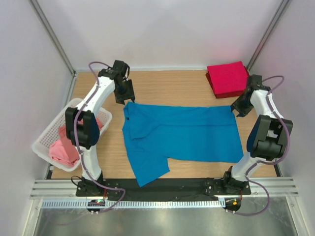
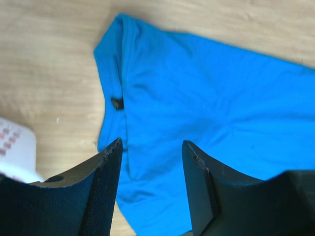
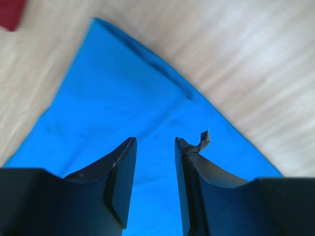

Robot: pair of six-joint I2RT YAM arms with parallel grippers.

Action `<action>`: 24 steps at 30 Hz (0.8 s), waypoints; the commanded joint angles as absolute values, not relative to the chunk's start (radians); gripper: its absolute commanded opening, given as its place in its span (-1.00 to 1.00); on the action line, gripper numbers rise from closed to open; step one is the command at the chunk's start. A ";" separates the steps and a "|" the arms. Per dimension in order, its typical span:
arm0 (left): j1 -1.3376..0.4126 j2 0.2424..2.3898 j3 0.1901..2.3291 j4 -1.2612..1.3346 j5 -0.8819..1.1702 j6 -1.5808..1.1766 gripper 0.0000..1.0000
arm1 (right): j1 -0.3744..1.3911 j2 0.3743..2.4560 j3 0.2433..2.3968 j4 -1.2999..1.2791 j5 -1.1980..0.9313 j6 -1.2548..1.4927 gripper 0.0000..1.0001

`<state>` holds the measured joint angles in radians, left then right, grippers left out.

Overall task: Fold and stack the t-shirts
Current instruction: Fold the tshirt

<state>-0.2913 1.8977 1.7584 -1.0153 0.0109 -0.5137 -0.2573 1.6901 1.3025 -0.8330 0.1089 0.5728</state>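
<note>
A bright blue t-shirt [image 1: 182, 135] lies spread across the middle of the table, collar end to the left, one sleeve reaching toward the near edge. My left gripper [image 1: 125, 96] hovers over the collar end, jaws open and nothing between them; in the left wrist view the left gripper [image 2: 151, 145] has the collar [image 2: 118, 103] below it. My right gripper [image 1: 238, 108] hangs above the shirt's far right corner, also open and empty; the right wrist view shows the right gripper [image 3: 155, 141] over the blue corner [image 3: 123, 88]. A folded crimson t-shirt [image 1: 227, 78] sits at the back right. Salmon pink t-shirts [image 1: 64, 147] lie in the basket.
A white lattice basket [image 1: 47, 132] stands at the table's left edge, beside the left arm; its rim [image 2: 15, 152] shows in the left wrist view. White walls and metal posts enclose the table. A black rail [image 1: 162, 187] runs along the near edge.
</note>
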 commanded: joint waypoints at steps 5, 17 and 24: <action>-0.210 2.077 1.937 -0.962 0.104 -0.517 0.07 | -0.256 1.862 1.453 -0.695 -0.066 0.408 -0.05; -0.209 2.218 1.993 -0.950 0.158 -0.548 0.15 | -0.294 2.118 1.674 -0.724 -0.089 0.330 0.01; -0.207 2.270 2.029 -0.946 0.178 -0.541 0.15 | -0.324 2.137 1.654 -0.678 -0.182 0.299 0.00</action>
